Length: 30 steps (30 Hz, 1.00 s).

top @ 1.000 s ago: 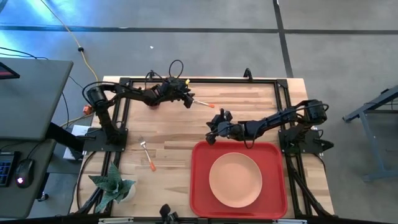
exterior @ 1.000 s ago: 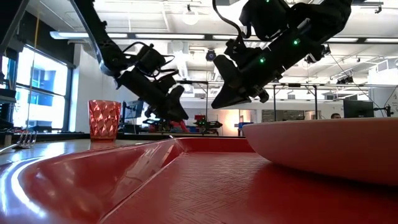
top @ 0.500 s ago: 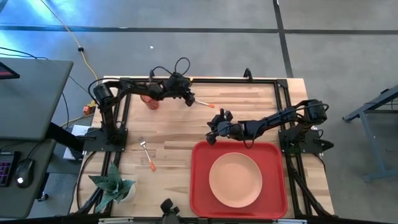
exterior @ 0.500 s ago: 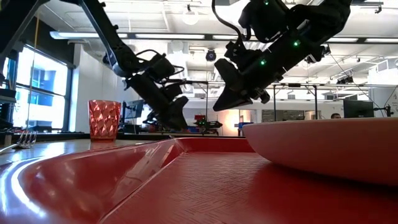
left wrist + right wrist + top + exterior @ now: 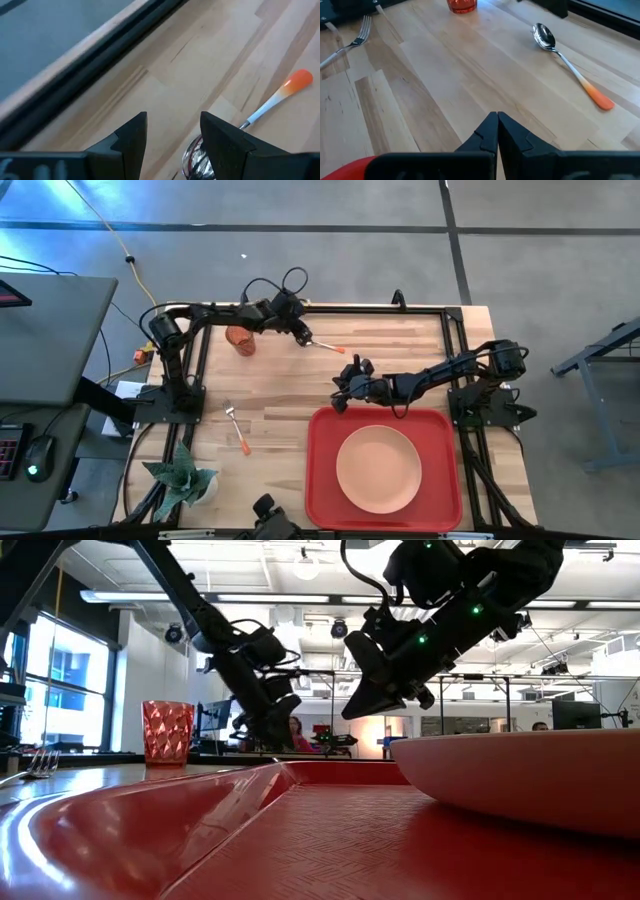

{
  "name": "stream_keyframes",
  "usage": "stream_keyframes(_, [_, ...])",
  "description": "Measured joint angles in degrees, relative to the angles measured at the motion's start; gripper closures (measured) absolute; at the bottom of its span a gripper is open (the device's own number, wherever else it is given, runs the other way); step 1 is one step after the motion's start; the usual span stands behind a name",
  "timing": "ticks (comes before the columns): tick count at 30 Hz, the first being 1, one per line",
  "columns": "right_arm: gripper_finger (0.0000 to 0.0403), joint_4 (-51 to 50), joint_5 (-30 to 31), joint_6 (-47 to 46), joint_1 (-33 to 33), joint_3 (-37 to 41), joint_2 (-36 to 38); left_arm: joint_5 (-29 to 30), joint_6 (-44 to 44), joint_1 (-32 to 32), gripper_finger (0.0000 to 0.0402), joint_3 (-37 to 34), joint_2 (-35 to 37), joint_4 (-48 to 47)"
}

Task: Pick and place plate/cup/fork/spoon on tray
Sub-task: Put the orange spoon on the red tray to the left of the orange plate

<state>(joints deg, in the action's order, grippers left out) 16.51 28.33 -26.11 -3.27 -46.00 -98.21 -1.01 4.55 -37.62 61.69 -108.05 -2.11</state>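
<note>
A: Spoon (image 5: 568,65)?
B: Shiny metal bowl, orange handle; flat on planked wood counter (image 5: 400,360); left pincer (image 5: 172,132) gaping over bowl.
A: Right pincer (image 5: 497,131)?
B: Tips pressed together, empty, nr glossy red tray (image 5: 322,480) w/ round pink plate (image 5: 378,469).

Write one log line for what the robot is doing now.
left tool: open over spoon | right tool: shut, by tray | plate: on tray

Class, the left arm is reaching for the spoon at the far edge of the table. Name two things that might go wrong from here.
1. The left end effector is open, with the spoon bowl beside one finger rather than squarely between them, so closing may push it aside.
2. The cup stands close under the left arm, so a swing toward the tray might knock it over.
</note>
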Motion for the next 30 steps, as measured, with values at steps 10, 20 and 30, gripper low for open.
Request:
stream_keyframes(10, [0.0401,-2.18,-3.15,0.61,0.00,-0.02,0.00,0.00,-16.23,-0.09,0.0229,5.71,0.07,-8.97])
stream_keyframes(20, [0.0401,-2.79,-6.57,1.11,0.00,-0.54,0.00,-0.24,-19.18,-1.01,0.0229,5.68,-5.70,-7.90])
stream_keyframes(30, [0.0401,-9.40,-6.25,2.13,-0.26,-4.61,0.02,-2.30,-19.64,-1.21,0.0229,5.76,-6.49,-8.26])
